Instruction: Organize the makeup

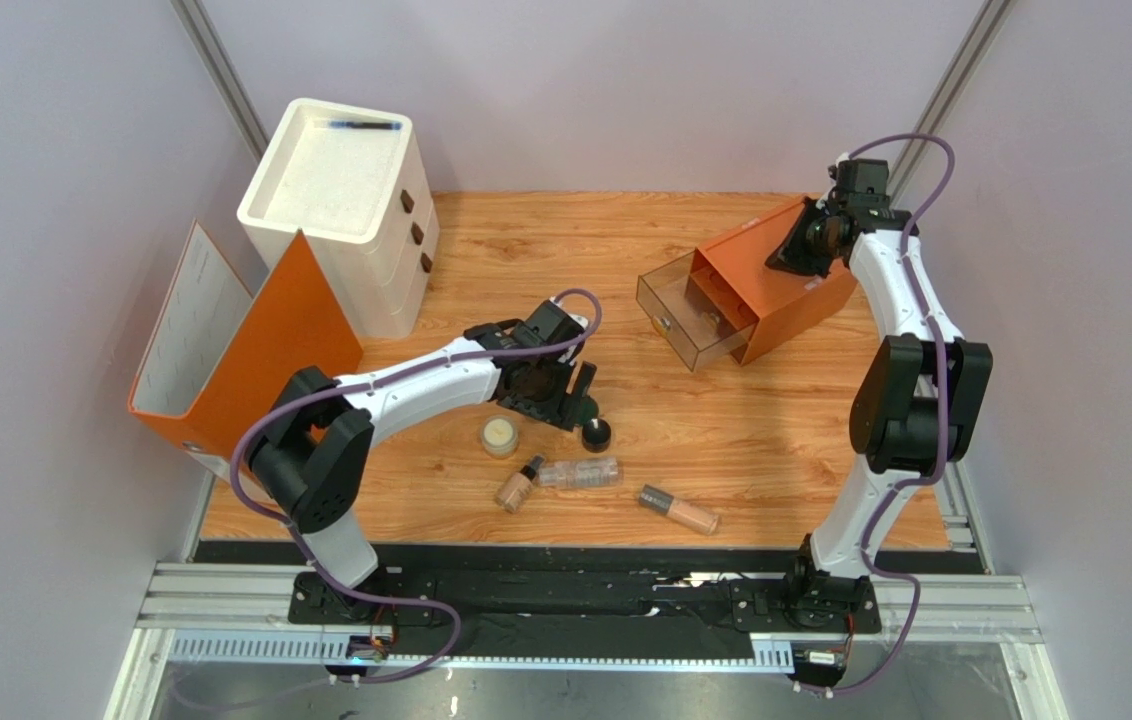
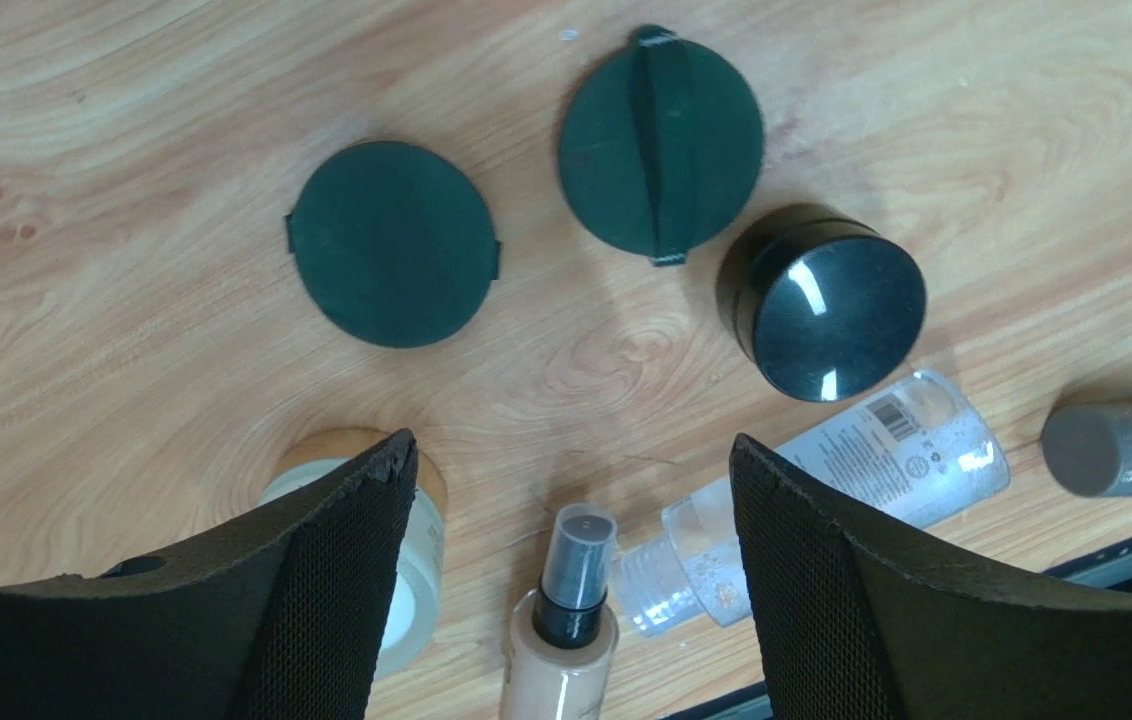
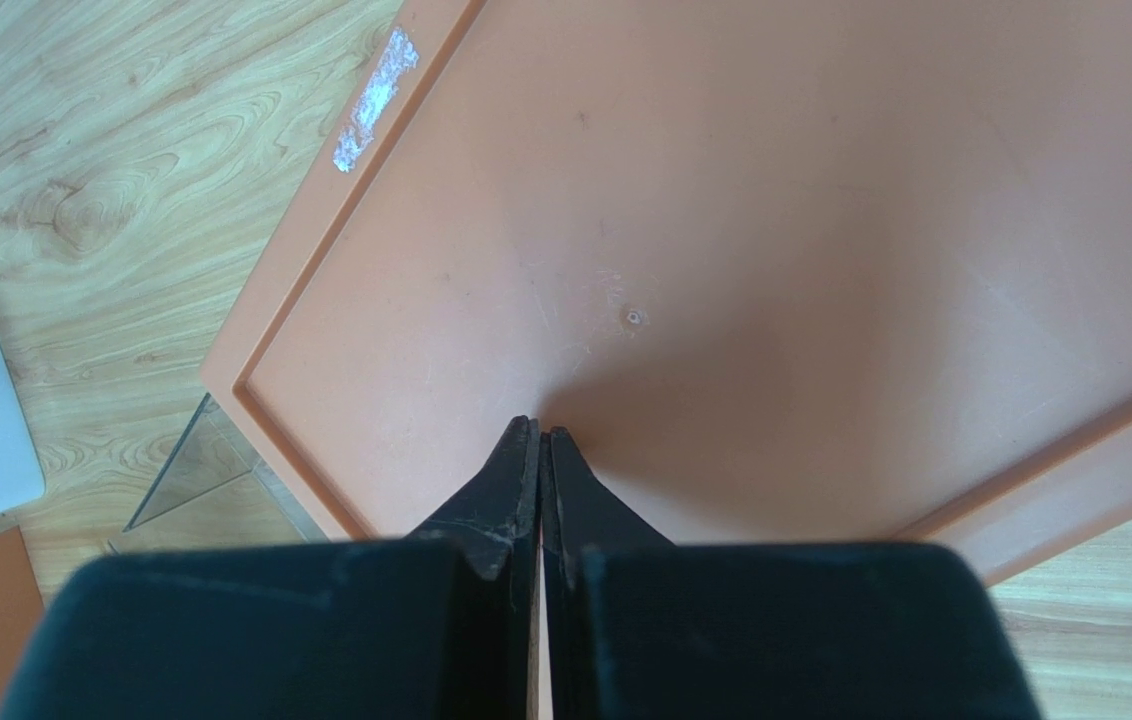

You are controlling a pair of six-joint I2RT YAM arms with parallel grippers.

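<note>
My left gripper (image 1: pixel 550 387) is open and empty, hovering over the makeup on the wooden table. In the left wrist view it (image 2: pixel 572 443) has two dark-green discs (image 2: pixel 393 245) (image 2: pixel 659 143) lying flat ahead, with the black jar (image 2: pixel 828 300) at the right. The cream jar (image 2: pixel 431 558) is partly behind the left finger. A beige tube (image 2: pixel 569 630) lies between the fingers, beside the clear tube (image 2: pixel 843 480). The second beige tube (image 1: pixel 677 509) lies apart at the right. My right gripper (image 3: pixel 542 432) is shut, tips against the top of the orange drawer box (image 3: pixel 828 225).
The orange drawer box (image 1: pixel 775 285) stands at the back right with its clear drawer (image 1: pixel 682 312) pulled out. A white drawer unit (image 1: pixel 339 195) stands at the back left. An orange and white folder (image 1: pixel 227 345) stands open at the left edge.
</note>
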